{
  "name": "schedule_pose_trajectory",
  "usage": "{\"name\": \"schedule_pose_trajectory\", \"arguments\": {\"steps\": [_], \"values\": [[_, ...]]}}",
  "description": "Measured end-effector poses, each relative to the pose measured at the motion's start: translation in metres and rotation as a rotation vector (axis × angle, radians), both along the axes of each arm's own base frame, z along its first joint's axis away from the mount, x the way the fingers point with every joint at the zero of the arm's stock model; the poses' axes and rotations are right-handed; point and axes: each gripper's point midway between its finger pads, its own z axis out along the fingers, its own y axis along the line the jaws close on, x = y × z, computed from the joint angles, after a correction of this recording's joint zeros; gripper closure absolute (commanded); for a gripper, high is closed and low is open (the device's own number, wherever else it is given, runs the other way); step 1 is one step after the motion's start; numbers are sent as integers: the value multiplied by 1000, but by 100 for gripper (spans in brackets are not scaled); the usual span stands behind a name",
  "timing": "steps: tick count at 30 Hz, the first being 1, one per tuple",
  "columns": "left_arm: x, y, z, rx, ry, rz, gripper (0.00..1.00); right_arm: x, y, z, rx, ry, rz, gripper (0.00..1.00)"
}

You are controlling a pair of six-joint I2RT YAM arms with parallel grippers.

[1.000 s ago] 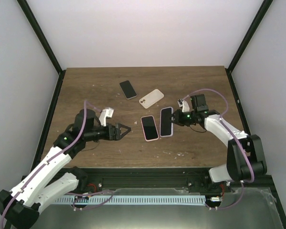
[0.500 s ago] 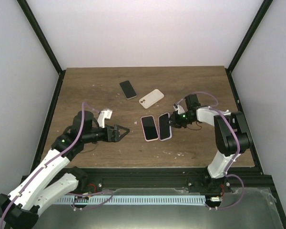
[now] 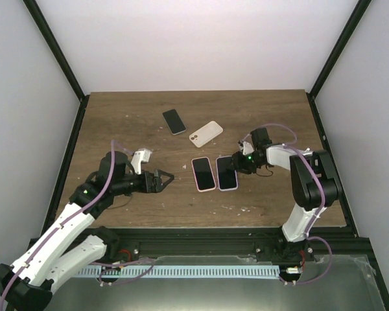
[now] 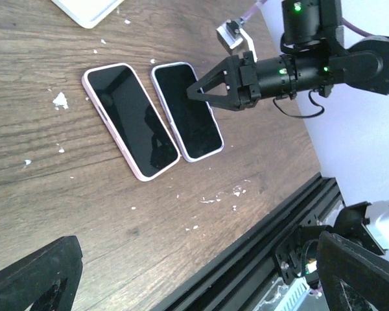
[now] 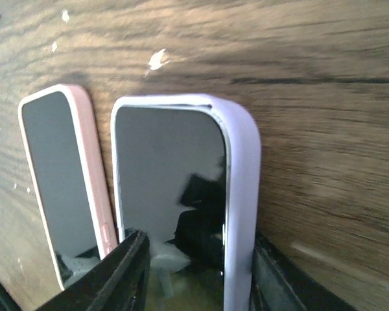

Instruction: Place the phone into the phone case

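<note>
A black phone in a lavender case (image 3: 227,173) lies flat mid-table, right of a phone in a pink case (image 3: 203,173). My right gripper (image 3: 236,163) straddles the lavender phone's far right end. In the right wrist view its fingers (image 5: 131,262) flank that phone (image 5: 168,168), jaws partly open. A thin gap shows at the case's far corner. The left wrist view shows both phones (image 4: 188,113) and the right gripper (image 4: 193,94). My left gripper (image 3: 167,181) is open and empty, left of the pink phone.
A bare black phone (image 3: 174,121) and an empty cream case (image 3: 205,133) lie further back on the wooden table (image 3: 117,123). White flecks dot the wood. The table's black front rail (image 4: 266,240) runs near the arms' bases.
The right gripper swung the lavender-cased phone from tilted to lying flat and parallel beside the pink one, and its arm folded inward. The left gripper drew back slightly to the left.
</note>
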Motion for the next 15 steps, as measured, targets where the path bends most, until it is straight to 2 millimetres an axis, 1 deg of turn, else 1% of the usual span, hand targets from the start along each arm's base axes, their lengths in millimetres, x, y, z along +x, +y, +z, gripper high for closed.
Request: {"name": "schedule_pose_trajectory", "arguments": {"steps": [2, 5, 7, 9, 13, 15], "values": [[2, 2, -1, 9, -1, 18, 0, 3, -3, 2, -20, -16, -11, 52], [5, 6, -3, 27, -1, 41, 0, 7, -10, 6, -57, -39, -39, 42], [7, 10, -4, 46, 0, 63, 0, 10, -11, 13, -63, -57, -58, 32], [9, 13, -6, 64, 1, 85, 0, 14, -12, 24, -53, -83, -81, 22], [14, 21, -7, 106, 6, 132, 0, 25, -9, 44, -2, -135, -146, 21], [17, 24, -8, 124, 9, 152, 0, 33, -9, 47, 18, -136, -195, 22]]}}
